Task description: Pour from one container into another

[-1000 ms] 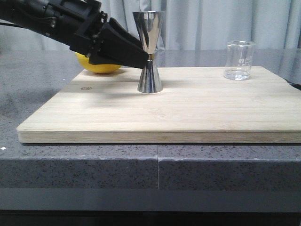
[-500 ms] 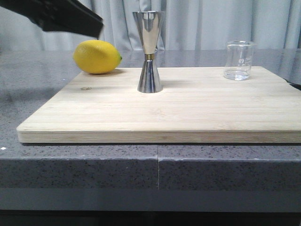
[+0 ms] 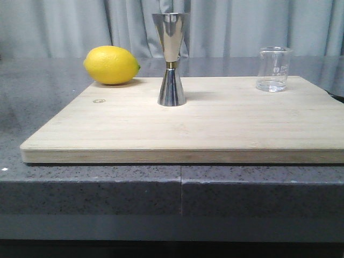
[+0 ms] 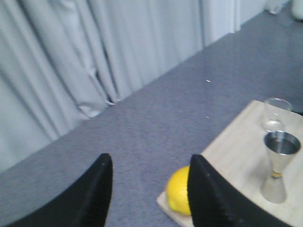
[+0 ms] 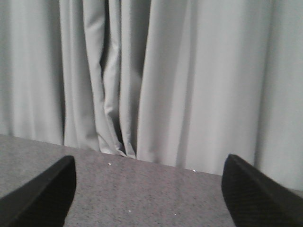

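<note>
1. Front view, left to right: we are logging a lemon lying at the far left corner of the wooden board.
2. We are noting the steel jigger standing upright mid-board.
3. We are listing the glass beaker upright at the far right.
4. We are keeping the left gripper spread, empty, above the countertop.
5. We are holding the right gripper spread, facing curtains.
</note>
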You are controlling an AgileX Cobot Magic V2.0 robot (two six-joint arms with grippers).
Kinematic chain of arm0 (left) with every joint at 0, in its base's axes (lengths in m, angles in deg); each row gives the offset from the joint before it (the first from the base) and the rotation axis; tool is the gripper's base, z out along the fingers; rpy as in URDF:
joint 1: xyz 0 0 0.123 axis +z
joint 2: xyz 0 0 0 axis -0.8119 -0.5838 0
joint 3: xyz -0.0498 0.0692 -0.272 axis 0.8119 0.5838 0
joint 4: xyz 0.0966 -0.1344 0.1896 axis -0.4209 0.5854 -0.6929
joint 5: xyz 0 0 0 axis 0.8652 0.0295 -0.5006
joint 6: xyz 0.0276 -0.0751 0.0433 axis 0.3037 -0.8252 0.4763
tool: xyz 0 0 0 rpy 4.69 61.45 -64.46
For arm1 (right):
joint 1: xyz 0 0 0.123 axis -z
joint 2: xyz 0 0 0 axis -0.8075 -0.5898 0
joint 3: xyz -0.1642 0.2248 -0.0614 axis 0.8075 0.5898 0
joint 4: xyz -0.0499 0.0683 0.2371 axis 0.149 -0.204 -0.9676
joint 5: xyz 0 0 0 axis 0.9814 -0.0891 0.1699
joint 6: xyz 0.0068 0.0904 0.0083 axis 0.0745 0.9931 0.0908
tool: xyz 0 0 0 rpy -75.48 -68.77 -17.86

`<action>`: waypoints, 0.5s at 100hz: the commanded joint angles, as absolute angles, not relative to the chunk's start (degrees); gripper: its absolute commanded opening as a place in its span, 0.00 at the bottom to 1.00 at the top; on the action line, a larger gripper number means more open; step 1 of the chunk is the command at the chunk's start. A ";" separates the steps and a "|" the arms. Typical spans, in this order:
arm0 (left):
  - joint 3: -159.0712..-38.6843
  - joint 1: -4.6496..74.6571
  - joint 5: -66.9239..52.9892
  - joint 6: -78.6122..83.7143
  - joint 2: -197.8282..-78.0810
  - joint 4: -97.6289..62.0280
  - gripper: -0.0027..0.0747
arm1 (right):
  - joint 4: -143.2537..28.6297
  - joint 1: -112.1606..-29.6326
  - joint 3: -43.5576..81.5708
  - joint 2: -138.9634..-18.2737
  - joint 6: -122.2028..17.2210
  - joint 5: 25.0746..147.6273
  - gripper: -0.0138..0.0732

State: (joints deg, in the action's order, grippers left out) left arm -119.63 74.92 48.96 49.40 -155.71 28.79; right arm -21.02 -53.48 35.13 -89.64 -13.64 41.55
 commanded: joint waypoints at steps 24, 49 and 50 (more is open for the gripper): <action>-120.63 77.65 31.67 34.66 -146.72 31.73 0.19 | -22.19 -52.58 18.35 -80.33 -19.84 74.32 0.81; -115.55 65.56 17.37 37.87 -143.77 26.72 0.19 | -19.43 -46.81 14.85 -76.94 -19.84 86.08 0.81; -115.32 65.02 16.85 37.99 -143.42 26.72 0.19 | -19.43 -46.69 14.85 -76.75 -19.84 86.53 0.81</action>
State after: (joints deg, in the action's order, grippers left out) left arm -115.59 68.60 23.50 36.40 -146.48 24.73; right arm -20.86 -48.35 17.13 -78.88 -19.37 86.67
